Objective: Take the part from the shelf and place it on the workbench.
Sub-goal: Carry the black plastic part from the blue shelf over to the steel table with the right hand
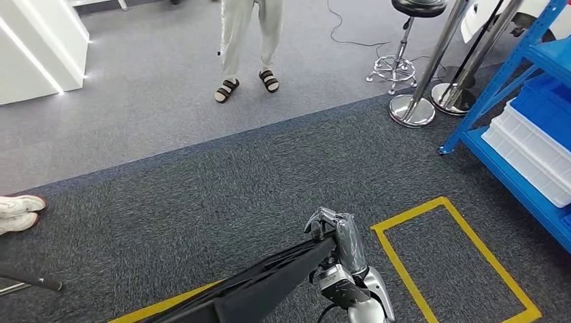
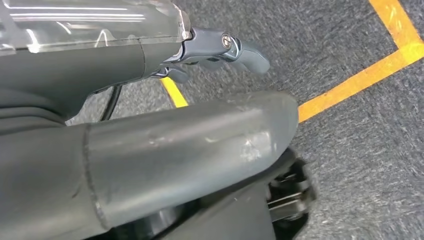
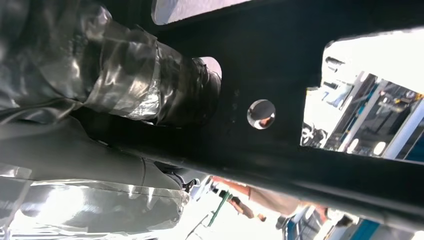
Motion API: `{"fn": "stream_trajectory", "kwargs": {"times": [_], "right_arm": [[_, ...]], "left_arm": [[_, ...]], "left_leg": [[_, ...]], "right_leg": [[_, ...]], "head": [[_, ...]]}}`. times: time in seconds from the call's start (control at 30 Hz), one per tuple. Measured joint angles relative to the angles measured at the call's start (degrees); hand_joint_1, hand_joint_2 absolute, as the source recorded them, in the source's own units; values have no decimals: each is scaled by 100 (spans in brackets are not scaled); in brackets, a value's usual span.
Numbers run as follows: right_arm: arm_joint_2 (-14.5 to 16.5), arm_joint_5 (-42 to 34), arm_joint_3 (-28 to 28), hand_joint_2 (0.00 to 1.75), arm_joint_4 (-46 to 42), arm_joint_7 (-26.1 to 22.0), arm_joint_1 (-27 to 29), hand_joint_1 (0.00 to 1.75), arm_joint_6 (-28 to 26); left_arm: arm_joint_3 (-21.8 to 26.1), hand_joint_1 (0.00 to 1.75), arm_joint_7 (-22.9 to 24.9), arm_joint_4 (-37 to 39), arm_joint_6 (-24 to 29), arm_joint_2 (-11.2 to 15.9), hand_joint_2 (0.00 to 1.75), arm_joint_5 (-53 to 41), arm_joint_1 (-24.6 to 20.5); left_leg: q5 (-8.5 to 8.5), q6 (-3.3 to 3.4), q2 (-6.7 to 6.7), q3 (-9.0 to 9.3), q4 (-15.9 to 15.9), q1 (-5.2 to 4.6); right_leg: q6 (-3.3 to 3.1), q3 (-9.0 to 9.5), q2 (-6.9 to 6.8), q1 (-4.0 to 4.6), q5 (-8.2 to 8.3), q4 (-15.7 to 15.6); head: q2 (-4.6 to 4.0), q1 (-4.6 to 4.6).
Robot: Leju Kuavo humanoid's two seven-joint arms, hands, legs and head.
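Note:
In the head view my right hand (image 1: 342,247) grips one end of the part (image 1: 259,284), a long flat black panel that slants down toward the lower left over the dark carpet. From the right wrist the part (image 3: 280,75) is a black plate with a round hole and cut-outs, and the taped thumb (image 3: 150,85) presses against it. My left hand (image 2: 150,150) hangs over the carpet, its thumb and dark fingers (image 2: 225,50) apart with nothing between them.
A blue shelf (image 1: 512,67) holding white bins (image 1: 532,158) stands at the right. Yellow tape (image 1: 444,256) marks a rectangle on the floor. A person in sandals (image 1: 246,81) stands ahead; a stool (image 1: 404,40) and chrome post bases (image 1: 412,108) stand far right. Someone's white shoes (image 1: 19,212) are at the left.

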Motion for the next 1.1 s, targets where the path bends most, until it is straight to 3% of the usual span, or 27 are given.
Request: {"fn": "stream_trajectory", "kwargs": {"times": [0.03, 0.07, 0.13, 0.2, 0.3, 0.33, 0.4, 0.47, 0.5, 0.53, 0.57, 0.6, 0.67, 0.73, 0.8, 0.87, 0.9, 0.97, 1.03, 1.07, 1.1], "right_arm": [[0, -3, -10, 0, 1, -8, 5, 175, -1], [1, -7, -22, 0, 1, -16, 7, 175, 1], [8, -13, -44, 0, 1, -37, 0, 175, 10], [22, -15, -63, 0, 1, -56, -15, 175, 19], [33, -15, -75, 0, 0, -74, -41, 175, 25], [34, -15, -76, 0, -1, -77, -51, 175, 29], [34, -16, -81, 0, -1, -81, -70, 175, 37], [31, -16, -95, 0, 4, -84, -73, 175, 44], [31, -16, -104, 0, 8, -84, -71, 175, 45], [29, -15, -113, 0, 10, -84, -69, 175, 46], [29, -15, -119, 0, 12, -84, -70, 175, 45], [30, -15, -123, 0, 12, -84, -71, 175, 43], [31, -15, -127, 0, 11, -84, -77, 175, 39], [31, -16, -132, 0, 9, -84, -83, 175, 34], [31, -17, -137, 0, 8, -85, -85, 175, 32], [36, -17, -137, 0, 8, -86, -93, 175, 38], [40, -17, -137, 0, 8, -87, -98, 175, 42], [46, -17, -138, 0, 9, -87, -103, 175, 49], [47, -17, -141, 0, 11, -86, -104, 175, 50], [47, -17, -143, 0, 11, -86, -104, 175, 50], [48, -17, -143, 0, 11, -86, -105, 175, 50]], "left_arm": [[1, 0, 0, 0, 5, 5, 0, -1, 0], [2, 0, -1, 0, 11, 14, 0, -1, 0], [4, 0, -9, 0, 22, 39, 0, -2, -11], [8, 0, -21, 0, 28, 62, 0, -2, -36], [38, 0, -34, 0, 39, 94, 0, 4, -43], [50, 0, -35, 0, 42, 101, 0, 9, -39], [66, 0, -36, 0, 48, 106, 0, 18, -44], [70, 0, -36, 0, 53, 105, 0, 27, -58], [72, 0, -35, 0, 55, 105, 0, 32, -60], [75, 0, -35, 0, 56, 105, 0, 38, -58], [79, 0, -35, 0, 56, 105, 0, 41, -56], [84, 0, -35, 0, 56, 104, 0, 44, -56], [92, 0, -35, 0, 56, 99, 0, 45, -63], [98, 0, -35, 0, 56, 90, 0, 46, -76], [104, 0, -35, 0, 56, 86, 0, 46, -74], [109, 0, -35, 0, 57, 86, 0, 46, -62], [111, 0, -35, 0, 58, 87, 0, 46, -64], [113, 0, -35, 0, 60, 86, 0, 46, -78], [114, 0, -35, 0, 59, 84, 0, 46, -82], [114, 0, -35, 0, 58, 84, 0, 46, -79], [114, 0, -35, 0, 58, 84, 0, 45, -76]], "left_leg": [[-13, -22, 16, -16, 111, 17], [77, -36, 36, 80, -2, 34], [379, -41, 142, 516, -728, 53], [537, -3, 253, 840, -1334, 22], [590, 113, 206, 858, -1481, -19], [624, 157, 174, 853, -1509, -16], [695, 247, 122, 836, -1564, -4], [734, 298, 71, 784, -1566, -22], [749, 311, 37, 757, -1561, -34], [763, 316, 0, 733, -1554, -46], [774, 315, -41, 715, -1544, -56], [782, 309, -86, 703, -1530, -62], [788, 285, -168, 670, -1481, -73], [809, 229, -241, 605, -1435, -71], [852, 155, -313, 556, -1436, -57], [801, 102, -274, 507, -1370, -51], [679, 79, -205, 433, -1207, -51], [293, 34, -52, 182, -593, -29], [58, -7, -6, -11, -48, 1], [89, -21, 11, 21, -29, 14], [212, -29, 36, 155, -218, 25]], "right_leg": [[5, -15, -50, 2, 6, 5], [13, -25, -96, 1, 12, 12], [36, -35, -175, -2, 18, 27], [90, -54, -239, 14, 28, 45], [200, -76, -320, 18, 68, 31], [232, -85, -292, 5, 40, 53], [267, -209, -134, -14, -208, 355], [267, -502, 38, -19, -617, 1049], [265, -640, 71, -17, -749, 1374], [260, -706, 87, -14, -781, 1551], [250, -665, 96, -13, -699, 1510], [233, -518, 114, -13, -531, 1258], [186, -122, 256, -10, -208, 508], [158, 55, 393, 3, -109, 105], [135, 42, 379, 17, -98, 67], [82, 43, 296, -6, -42, 10], [55, 41, 243, -20, -12, -20], [23, 16, 131, -14, 22, -38], [15, -25, 16, -3, 35, -25], [18, -45, -36, -2, 38, -13], [22, -59, -82, -2, 41, -3]], "head": [[0, 0], [0, -1], [0, -1], [0, -1], [0, 1], [0, 1], [0, 2], [0, 2], [0, 2], [0, 2], [0, 2], [0, 2], [0, 2], [0, 1], [0, 1], [0, 1], [0, 1], [0, 0], [0, 0], [0, 0], [0, 0]]}}
